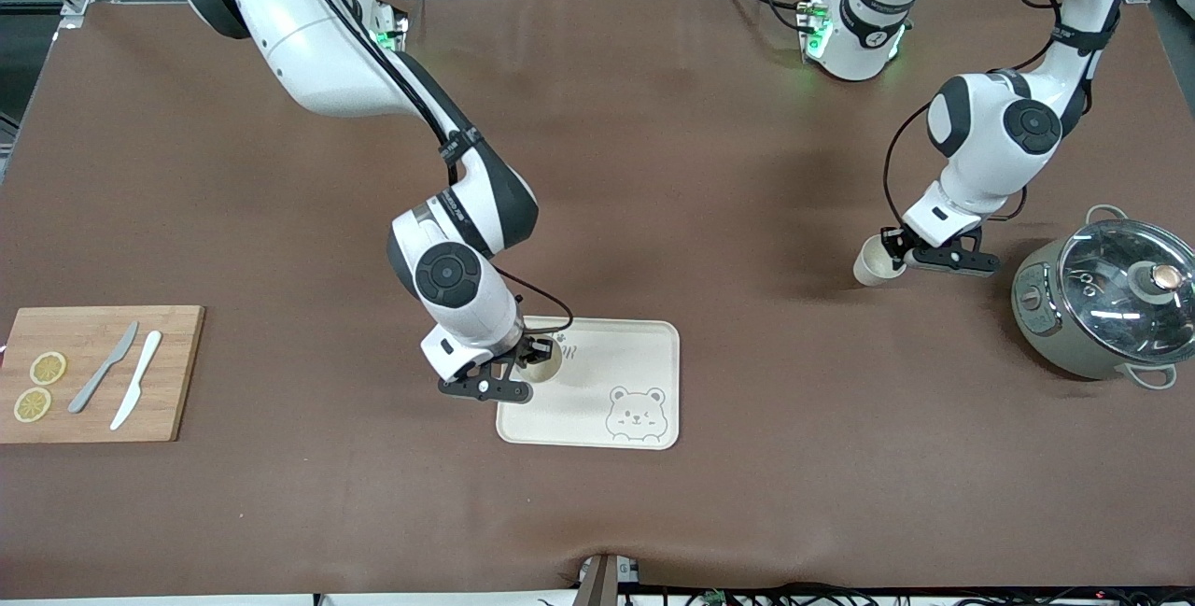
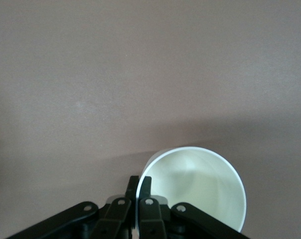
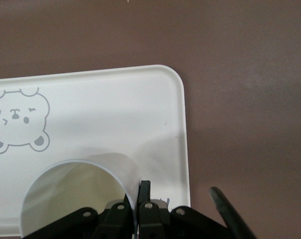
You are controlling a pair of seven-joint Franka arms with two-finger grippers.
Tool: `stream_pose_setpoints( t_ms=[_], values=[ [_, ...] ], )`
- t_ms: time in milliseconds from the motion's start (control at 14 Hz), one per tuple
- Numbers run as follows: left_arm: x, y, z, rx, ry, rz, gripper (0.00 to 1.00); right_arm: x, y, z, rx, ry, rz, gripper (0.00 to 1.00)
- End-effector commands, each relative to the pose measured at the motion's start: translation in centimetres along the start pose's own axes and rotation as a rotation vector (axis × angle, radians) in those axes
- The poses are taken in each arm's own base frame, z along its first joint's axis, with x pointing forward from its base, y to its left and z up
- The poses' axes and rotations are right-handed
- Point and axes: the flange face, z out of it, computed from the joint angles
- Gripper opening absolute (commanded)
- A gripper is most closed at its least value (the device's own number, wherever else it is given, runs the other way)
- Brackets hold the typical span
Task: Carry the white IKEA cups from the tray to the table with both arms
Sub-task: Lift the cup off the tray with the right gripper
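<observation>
One white cup point(image 1: 875, 261) is clamped by its rim in the left tool point(image 1: 898, 249) over the brown bench point(image 1: 747, 167), near a lidded pot point(image 1: 1106, 303). The other cup point(image 1: 544, 356) is gripped at its rim by the right tool point(image 1: 532, 351) above the tray point(image 1: 635, 359).

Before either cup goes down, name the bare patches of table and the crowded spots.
Bare brown table runs between the tray and the pot, and between tray and cutting board. Crowded: the left gripper with its cup beside the pot; the right gripper pinching the second cup over the tray.
</observation>
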Motion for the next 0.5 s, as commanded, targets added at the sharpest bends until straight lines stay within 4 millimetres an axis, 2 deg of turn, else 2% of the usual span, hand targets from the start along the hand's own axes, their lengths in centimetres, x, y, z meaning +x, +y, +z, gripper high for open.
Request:
stream_pose_setpoints(
  t_ms=[0, 143, 287, 430],
  values=[
    [0.2, 0.1, 0.4, -0.004, 0.023, 0.012, 0.0, 0.4, 1.5, -4.2, 0.002, -0.022, 0.02, 0.0],
    [0.3, 0.1, 0.5, -0.003, 0.029, 0.013, 0.0, 1.3, 3.2, -7.8, 0.008, -0.003, -0.042, 0.0],
    [0.4, 0.3, 0.6, -0.004, 0.031, 0.017, 0.0, 2.5, 7.1, -9.7, -0.019, -0.032, -0.084, 0.0],
    [0.4, 0.3, 1.0, -0.004, 0.036, 0.014, 0.0, 3.0, 10.6, -10.5, -0.035, -0.052, -0.118, 0.0]
  ],
)
